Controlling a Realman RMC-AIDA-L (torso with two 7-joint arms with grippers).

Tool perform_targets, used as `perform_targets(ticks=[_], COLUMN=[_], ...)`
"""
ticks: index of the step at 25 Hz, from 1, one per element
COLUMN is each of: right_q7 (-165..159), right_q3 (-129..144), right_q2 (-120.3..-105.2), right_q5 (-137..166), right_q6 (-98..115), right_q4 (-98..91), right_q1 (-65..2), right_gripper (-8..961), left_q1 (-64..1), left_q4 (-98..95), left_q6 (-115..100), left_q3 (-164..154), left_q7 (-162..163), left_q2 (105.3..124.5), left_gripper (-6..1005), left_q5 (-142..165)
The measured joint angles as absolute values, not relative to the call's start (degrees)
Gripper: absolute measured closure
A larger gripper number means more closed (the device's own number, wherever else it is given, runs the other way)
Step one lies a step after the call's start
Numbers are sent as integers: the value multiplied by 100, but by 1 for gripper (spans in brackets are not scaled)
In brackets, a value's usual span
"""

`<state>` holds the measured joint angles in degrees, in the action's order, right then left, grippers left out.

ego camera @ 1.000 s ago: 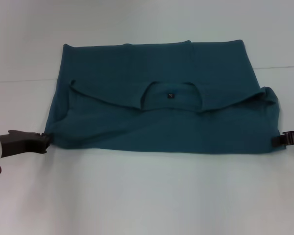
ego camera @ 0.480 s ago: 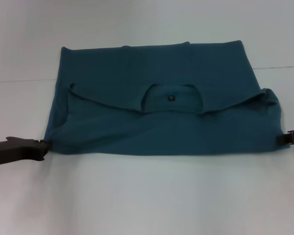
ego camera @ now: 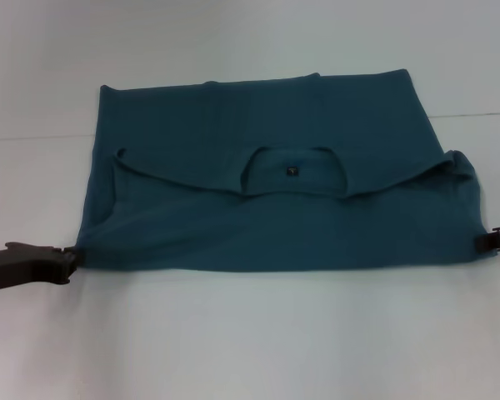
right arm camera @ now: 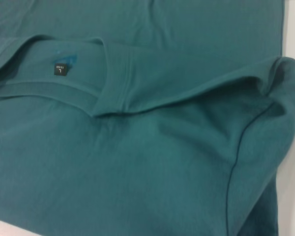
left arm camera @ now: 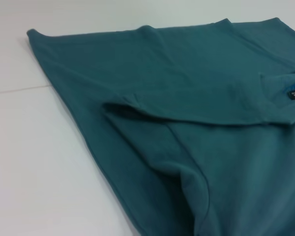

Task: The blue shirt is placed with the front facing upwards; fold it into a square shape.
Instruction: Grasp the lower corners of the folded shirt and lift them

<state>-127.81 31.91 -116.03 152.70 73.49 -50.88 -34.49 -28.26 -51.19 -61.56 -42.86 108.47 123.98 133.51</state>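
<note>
Left gripper: low on the table, its tip touching the near left corner of the blue shirt. It looks pinched on the cloth there, but whether the jaws are truly clamped I cannot tell.

Blue shirt: spread flat between the two grippers, wider than deep, already doubled over once. The fold edge runs from jaw to jaw along the near side.

Neckline: midway between the jaws and a little beyond them, opening upward, with a small dark label inside. A blue mark shows beside the label.

Right gripper: at the near right corner, tip against the hem, mostly out of the head view. Its jaw state I cannot tell either.

Right corner bunching: just beyond the right jaws the cloth humps up in a soft roll.

Doing it well: I would say both corners need even tension, so the near edge lies straight. That hump wants smoothing before the sides fold inward, or the square will come out lopsided.
</note>
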Motion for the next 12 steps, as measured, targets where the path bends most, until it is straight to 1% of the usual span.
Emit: perform_targets(ticks=[8,12], right_q7=[-12699,-12694], right_q3=[3190,3190], right_q2=[-11643,-11752], right_q5=[15241,15231], right_q6=[7741,8081], right_q4=[-5254,-5683], right_q1=[-3397,-3291], right_gripper=[900,899], left_q1=[-2648,-2617], left_q4=[-5330,-5421], left_q6=[-6392,-6479], left_q3=[-4279,-4273], left_q7=[10845,10861], left_q2=[12401,12401], left_gripper=[972,971], left_q5=[13199,13146])
